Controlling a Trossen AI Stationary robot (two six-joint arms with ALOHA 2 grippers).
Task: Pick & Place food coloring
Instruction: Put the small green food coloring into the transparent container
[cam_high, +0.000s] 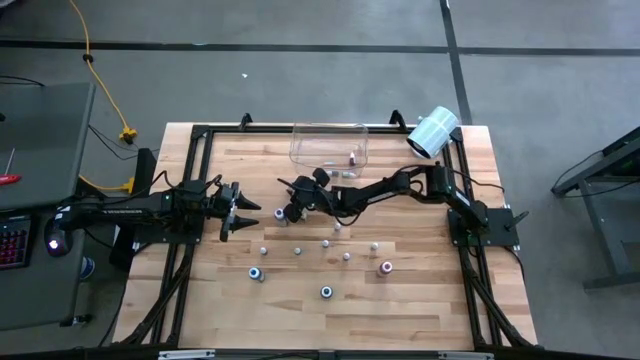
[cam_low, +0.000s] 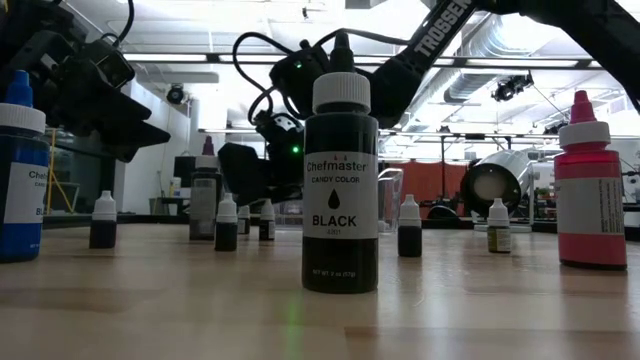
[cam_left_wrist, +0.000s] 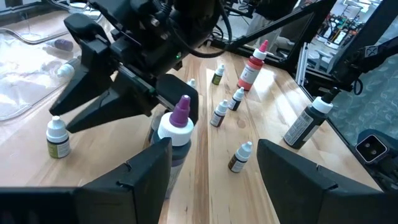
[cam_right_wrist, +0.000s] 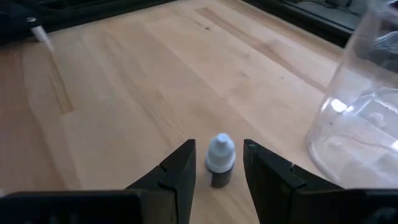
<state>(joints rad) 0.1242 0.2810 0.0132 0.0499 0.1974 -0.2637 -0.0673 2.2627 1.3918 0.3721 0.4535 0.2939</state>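
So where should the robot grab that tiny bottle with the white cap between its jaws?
Best around the dark body just under the white cap of the tiny bottle, coming from above. It stands upright and the right gripper is lined up with it, open but not yet around it.

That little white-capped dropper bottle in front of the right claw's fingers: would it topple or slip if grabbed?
The dropper bottle stands upright, narrow and taller than wide, so a sideways nudge would probably tip it. It looks small and likely light. The right gripper isn't around it yet; gripping the body rather than the rounded cap should help against slipping.

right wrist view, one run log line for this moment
right gripper: open, not yet around small bottle | clear bin: beside | left gripper: open, waiting
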